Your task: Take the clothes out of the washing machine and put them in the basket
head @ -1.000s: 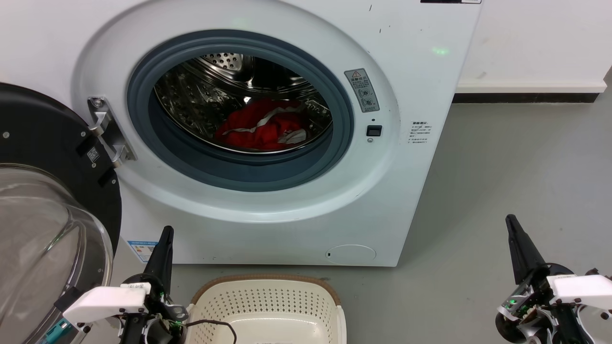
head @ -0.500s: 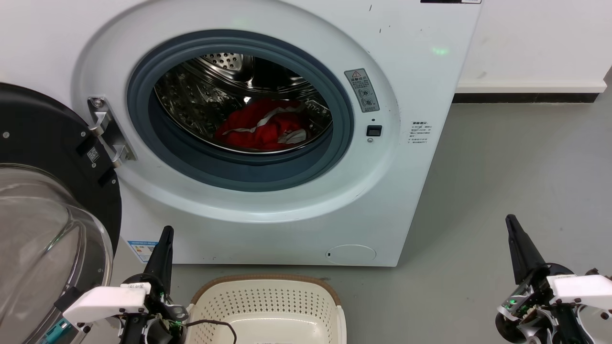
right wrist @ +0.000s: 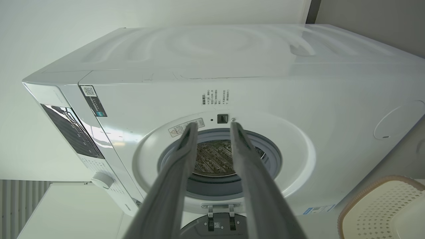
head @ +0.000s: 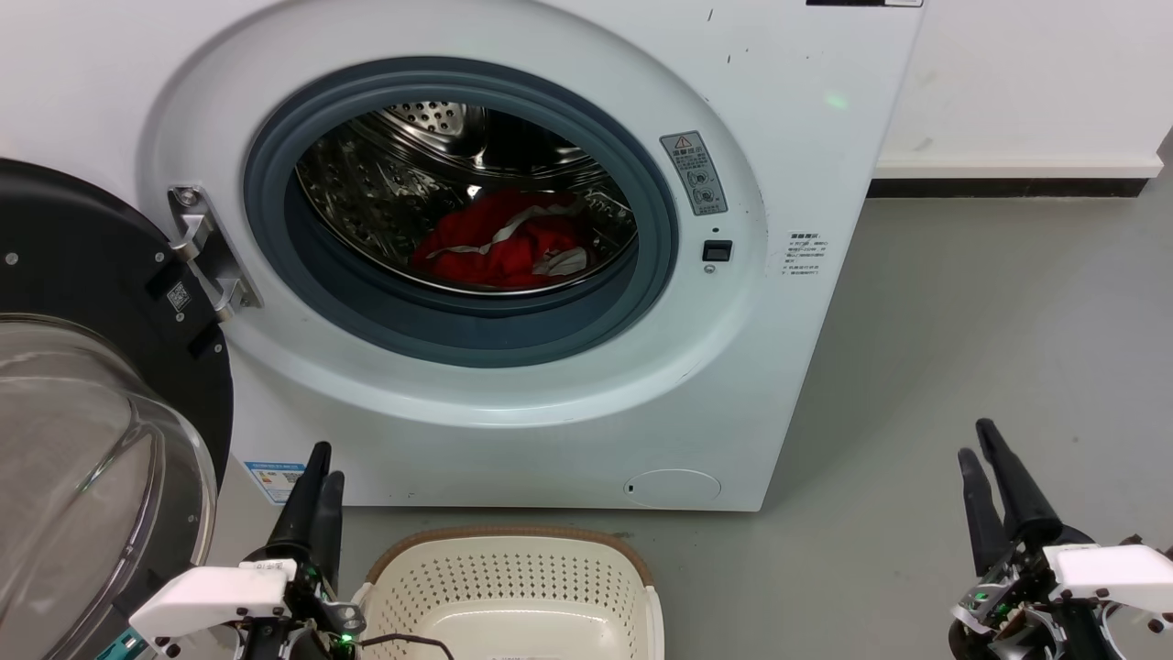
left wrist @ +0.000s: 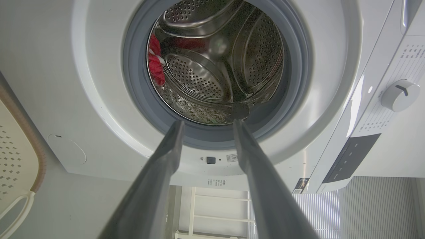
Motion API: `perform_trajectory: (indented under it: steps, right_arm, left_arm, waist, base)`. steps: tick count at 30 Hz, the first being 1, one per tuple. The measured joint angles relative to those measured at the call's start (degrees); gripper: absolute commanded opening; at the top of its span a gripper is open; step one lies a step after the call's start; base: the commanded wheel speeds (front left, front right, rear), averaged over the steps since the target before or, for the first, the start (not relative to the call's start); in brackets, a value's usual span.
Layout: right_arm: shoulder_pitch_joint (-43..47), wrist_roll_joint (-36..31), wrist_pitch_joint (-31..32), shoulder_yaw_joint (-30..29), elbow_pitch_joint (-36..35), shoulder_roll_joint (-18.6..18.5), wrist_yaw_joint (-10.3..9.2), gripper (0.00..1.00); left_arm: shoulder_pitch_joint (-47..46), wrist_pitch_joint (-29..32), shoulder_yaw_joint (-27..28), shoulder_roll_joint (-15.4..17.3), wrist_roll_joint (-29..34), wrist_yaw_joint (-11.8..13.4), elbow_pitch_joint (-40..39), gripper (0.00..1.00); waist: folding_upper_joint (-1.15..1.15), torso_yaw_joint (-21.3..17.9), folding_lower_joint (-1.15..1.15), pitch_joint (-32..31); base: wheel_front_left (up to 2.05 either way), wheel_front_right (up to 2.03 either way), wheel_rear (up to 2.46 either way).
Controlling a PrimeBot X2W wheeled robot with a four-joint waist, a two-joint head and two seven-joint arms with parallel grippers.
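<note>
The washing machine (head: 806,137) takes up most of the head view, its front panel running from the upper left across to the right of centre. Its black-framed domed door (head: 82,275) hangs swung wide at the left edge of the frame, leaving the grey-rimmed porthole clear. Inside the porthole, the steel drum (head: 403,174) gleams in the upper middle. The basket (head: 513,577) sits on the floor at the bottom centre, directly below the porthole and just in front of the machine. The clothes (head: 499,247), a red bundle with white trim, lie low in the drum and slightly right of its middle, well back from the rubber seal.

The step in hand looks like the reach into the drum. To do it well, an arm should enter through the middle of the opening, clear of the seal's lower lip and the door hinge. It should come down onto a raised fold of the fabric rather than scrape the drum's metal floor.

The left end effector (head: 326,463) is at the lower left, beside the basket. Its fingers (left wrist: 159,172) are parted by a moderate gap, touching and holding nothing. The right end effector (head: 974,440) is at the lower right over bare floor, likewise parted and empty. Both are well apart from the garment.
</note>
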Motion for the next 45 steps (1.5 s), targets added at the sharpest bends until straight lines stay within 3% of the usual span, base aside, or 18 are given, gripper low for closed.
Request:
perform_trajectory:
  steps: [11, 18, 36, 45]
  right_arm:
    - [0.6, -2.4, -3.1, 1.5, -1.9, 0.0, -0.01, 1.0]
    - [0.8, -7.1, -5.0, 1.4, -3.4, 0.1, -0.01, 1.0]
    - [1.8, -34.6, -9.0, 2.0, -8.0, 0.1, -0.01, 1.0]
    - [2.5, -45.1, -10.7, 2.5, -9.2, 0.1, -0.01, 1.0]
  left_arm:
    - [-0.2, -3.1, -2.8, 0.0, 1.8, 0.0, -0.2, 1.0]
    - [-1.2, -4.8, -4.0, 0.0, 7.7, 0.0, -1.5, 1.0]
    - [-2.5, -8.9, -7.4, 0.0, 31.1, 0.0, -4.9, 1.0]
    - [-3.3, -10.6, -7.9, 0.0, 41.8, 0.0, -5.4, 1.0]
  waist:
    - [0.0, -0.1, 0.0, 0.1]
    - [0.0, -0.1, 0.0, 0.2]
    - [0.0, 0.0, 0.0, 0.3]
    - [0.0, 0.0, 0.0, 0.3]
  base:
    - [0.0, 0.0, 0.0]
    - [0.0, 0.0, 0.0]
    - [0.0, 0.0, 0.0]
    - [0.0, 0.0, 0.0]
